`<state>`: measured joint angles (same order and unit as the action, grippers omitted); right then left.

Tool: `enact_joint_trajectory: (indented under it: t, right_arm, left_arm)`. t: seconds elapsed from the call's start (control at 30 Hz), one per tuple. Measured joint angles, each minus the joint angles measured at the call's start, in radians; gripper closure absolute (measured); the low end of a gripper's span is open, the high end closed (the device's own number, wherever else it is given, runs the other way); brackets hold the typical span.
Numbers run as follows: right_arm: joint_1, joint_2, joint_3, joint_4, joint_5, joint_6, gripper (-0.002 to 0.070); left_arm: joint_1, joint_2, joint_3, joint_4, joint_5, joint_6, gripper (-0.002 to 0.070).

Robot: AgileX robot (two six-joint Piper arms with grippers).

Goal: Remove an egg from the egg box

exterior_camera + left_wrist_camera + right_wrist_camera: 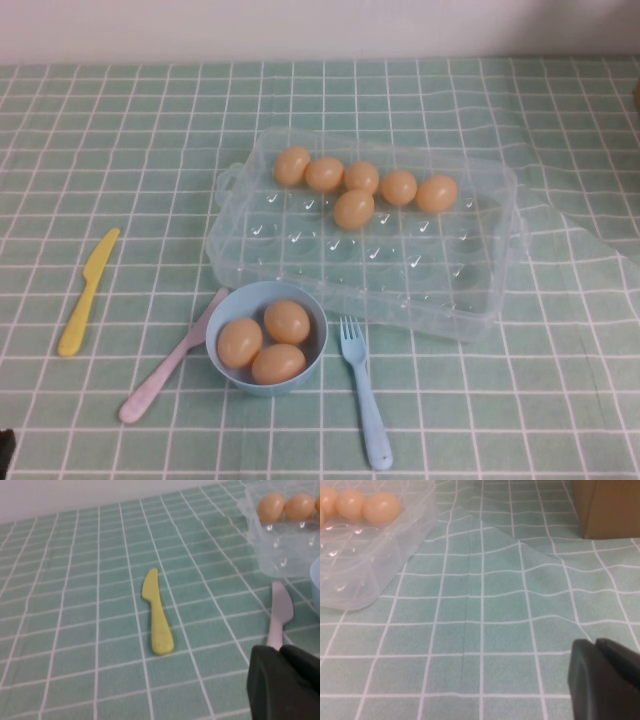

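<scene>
Nearest us, at 6 o'clock, a light-blue plastic fork (364, 395) and a light-blue round bowl (266, 337) holding three eggs. Beyond, at 12 o'clock, the clear plastic egg box (365, 232) keeps six tan eggs; we would choose the egg (353, 209) standing alone. Left gripper (282, 682) and right gripper (605, 680) wait apart from the box, fingers closed on nothing. We judge that reaching comes next.

egg box (455, 290) mid-table (120, 130), six eggs in far rows | bowl (233, 301) at its near-left corner, three eggs inside | knives left | fork (362, 393) right of bowl
</scene>
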<state>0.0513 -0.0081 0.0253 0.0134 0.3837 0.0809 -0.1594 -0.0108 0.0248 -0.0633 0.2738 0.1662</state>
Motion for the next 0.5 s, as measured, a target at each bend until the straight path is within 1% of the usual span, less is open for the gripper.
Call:
enact_joint_trajectory:
  t: [0.17,0.5]
  right_arm:
    - [0.000,-0.002,0.000,0.000,0.000,0.000,0.0694]
    - [0.000,-0.002,0.000,0.000,0.000,0.000,0.0694]
  left_arm:
    - [0.000,0.000,0.000,0.009,0.090,-0.007,0.0677]
    - [0.000,0.000,0.000,0.011,0.097,-0.011,0.0678]
